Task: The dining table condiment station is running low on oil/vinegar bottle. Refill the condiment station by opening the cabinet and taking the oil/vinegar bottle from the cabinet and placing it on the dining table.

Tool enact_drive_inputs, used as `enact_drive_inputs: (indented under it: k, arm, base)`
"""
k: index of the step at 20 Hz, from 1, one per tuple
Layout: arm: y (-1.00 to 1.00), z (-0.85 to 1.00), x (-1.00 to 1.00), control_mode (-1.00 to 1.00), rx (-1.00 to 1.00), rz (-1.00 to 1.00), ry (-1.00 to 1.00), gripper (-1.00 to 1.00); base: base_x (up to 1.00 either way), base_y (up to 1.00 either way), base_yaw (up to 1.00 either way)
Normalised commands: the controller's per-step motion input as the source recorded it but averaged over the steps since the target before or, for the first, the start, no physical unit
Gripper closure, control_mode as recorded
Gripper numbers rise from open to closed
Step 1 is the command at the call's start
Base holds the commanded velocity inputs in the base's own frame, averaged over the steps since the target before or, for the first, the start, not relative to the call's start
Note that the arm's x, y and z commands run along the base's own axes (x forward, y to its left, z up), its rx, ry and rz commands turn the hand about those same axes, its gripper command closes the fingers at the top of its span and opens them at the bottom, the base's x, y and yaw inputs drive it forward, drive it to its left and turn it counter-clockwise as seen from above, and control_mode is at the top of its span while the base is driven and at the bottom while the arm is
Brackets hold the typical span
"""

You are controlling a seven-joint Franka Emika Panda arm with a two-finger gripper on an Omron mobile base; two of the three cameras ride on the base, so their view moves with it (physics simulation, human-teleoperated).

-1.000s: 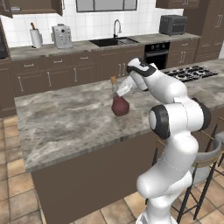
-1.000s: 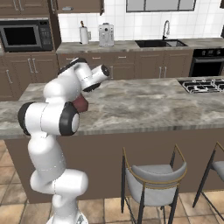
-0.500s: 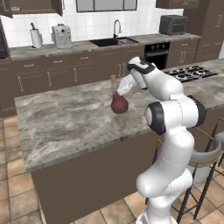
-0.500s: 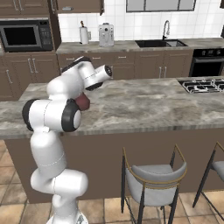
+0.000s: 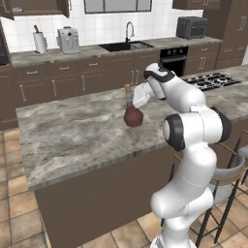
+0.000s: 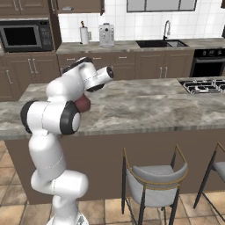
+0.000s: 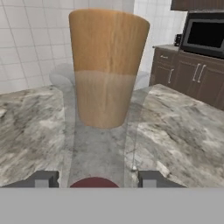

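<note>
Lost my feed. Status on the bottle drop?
Gripper fingers either side of the clear neck. Dark-red bulbous cork-stoppered bottle upright on grey marbled island top. Nothing crowding it.

White tiled wall (image 5: 106,26) ran behind a grey stone worktop (image 5: 87,51) with a black sink (image 5: 125,46) and tall tap (image 5: 129,31). A window (image 5: 125,5) sat above the sink. A paper-towel roll (image 5: 39,41) and coffee machine (image 5: 68,39) stood to the left, a toaster oven (image 5: 192,27) to the right. A microwave (image 6: 25,36) was built into cabinets. A hob (image 6: 203,85) lay nearby. Tan floor tiles (image 5: 17,203) and grey stools (image 6: 154,182) showed below.
</note>
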Motion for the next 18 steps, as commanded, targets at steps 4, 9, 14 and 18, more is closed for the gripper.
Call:
enact_drive_inputs:
  k: [4,9,14,18]
  arm:
    - [0.0,0.0,0.0,-1.0,0.0,0.0,0.0,1.0]
    - [-0.07,-0.03,-0.03,-1.0,0.0,0.0,-0.04,1.0]
    - [-0.05,0.0,-0.06,-1.0,0.0,-0.02,0.0,-1.0]
    - [-0.18,0.0,-0.1,-1.0,0.0,-0.01,0.0,-1.0]
  base:
    - [0.0,0.0,0.0]
    - [0.0,0.0,0.0]
    - [0.0,0.0,0.0]
    - [0.0,0.0,0.0]
